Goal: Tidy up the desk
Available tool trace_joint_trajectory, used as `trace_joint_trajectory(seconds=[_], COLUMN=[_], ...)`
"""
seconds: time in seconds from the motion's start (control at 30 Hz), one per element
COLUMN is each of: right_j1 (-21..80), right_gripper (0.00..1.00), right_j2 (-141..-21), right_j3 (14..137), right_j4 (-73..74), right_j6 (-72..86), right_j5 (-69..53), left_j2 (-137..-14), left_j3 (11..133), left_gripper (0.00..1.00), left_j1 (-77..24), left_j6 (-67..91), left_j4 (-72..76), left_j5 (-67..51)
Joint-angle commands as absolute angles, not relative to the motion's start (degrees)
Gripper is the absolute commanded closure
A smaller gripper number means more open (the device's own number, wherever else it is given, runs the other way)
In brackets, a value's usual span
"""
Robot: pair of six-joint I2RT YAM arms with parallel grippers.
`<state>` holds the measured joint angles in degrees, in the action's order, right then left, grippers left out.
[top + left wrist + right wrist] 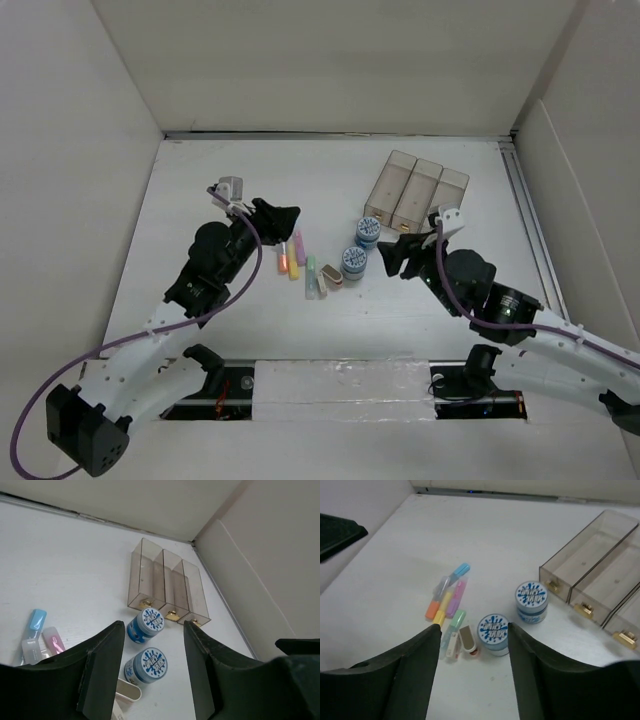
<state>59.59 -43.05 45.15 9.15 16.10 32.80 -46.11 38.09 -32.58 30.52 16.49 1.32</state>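
Top external shows both arms stretched in over the white bench [330, 170], which lies beneath and all round the fingers, walled by white panels. The left fingers [280, 220] hang spread apart with nothing between them, and the right fingers [390, 258] are just as wide and just as empty. Between the two sets sits the clutter. A bunch of pastel markers [298, 258] lies just off the left fingers' tips, with a small white-and-brown piece [331, 275] beside it. Next comes a round blue-and-white tub [354, 261], near the right fingers' tips, with a second tub [367, 232] just past it. Beyond the right fingers stands a clear three-slot bin [415, 190], its gold handles turned toward the tubs. Through the left wrist camera both tubs show in the gap between the fingers, the bin behind them. Through the right wrist camera the gap frames the nearer tub and the small piece, with the markers off to the left finger's side
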Motion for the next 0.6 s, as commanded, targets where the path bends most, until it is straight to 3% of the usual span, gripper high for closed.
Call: trace_joint_trajectory(seconds=[0.0,0.03,0.1,0.13,0.17,0.23,0.27,0.3,0.33,0.4,0.5,0.57], right_j1=[59.6,59.6,59.6,59.6,59.6,59.6,59.6,59.6,59.6,59.6,59.6,59.6], right_gripper=[0.43,0.79,0.93,1.00,1.00,0.88,0.76,0.48,0.35,0.13,0.02,0.00], right_j2=[-42.8,-42.8,-43.3,-44.0,-44.0,-44.6,-45.3,-45.6,-46.1,-47.1,-49.1,-51.2], right_j3=[44.8,44.7,45.0,45.3,45.4,44.9,44.9,44.9,44.7,43.9,42.5,42.2], right_j4=[9.3,9.6,11.9,13.4,13.4,13.9,14.6,15.0,15.4,15.2,14.7,13.7], right_j6=[18.2,18.4,19.7,20.2,20.2,20.4,20.3,20.5,20.9,21.1,22.0,22.2], right_j5=[32.6,32.4,32.2,30.5,30.5,29.1,28.6,27.8,26.3,24.8,23.5,21.8], left_j2=[-47.8,-48.0,-48.1,-48.1,-48.1,-47.2,-47.0,-46.8,-46.8,-46.9,-47.4,-47.8], left_j3=[38.0,37.4,36.1,35.3,35.2,33.8,32.7,32.6,32.6,32.2,30.9,30.6], left_gripper=[0.53,0.53,0.57,0.67,0.67,0.74,0.83,0.88,0.97,1.00,1.00,0.90], left_j1=[-32.8,-32.8,-32.8,-32.8,-32.8,-32.8,-32.8,-32.8,-32.8,-32.8,-32.8,-32.8], left_j6=[30.9,31.0,30.9,31.0,31.0,31.2,31.3,31.3,31.3,31.7,32.2,32.1], left_j4=[17.3,17.7,18.2,17.1,17.1,17.7,18.0,17.0,16.1,13.5,12.7,12.0], left_j5=[-1.4,-1.9,-2.7,-2.2,-2.2,-2.3,-2.2,-1.8,-0.5,2.6,4.7,5.2])
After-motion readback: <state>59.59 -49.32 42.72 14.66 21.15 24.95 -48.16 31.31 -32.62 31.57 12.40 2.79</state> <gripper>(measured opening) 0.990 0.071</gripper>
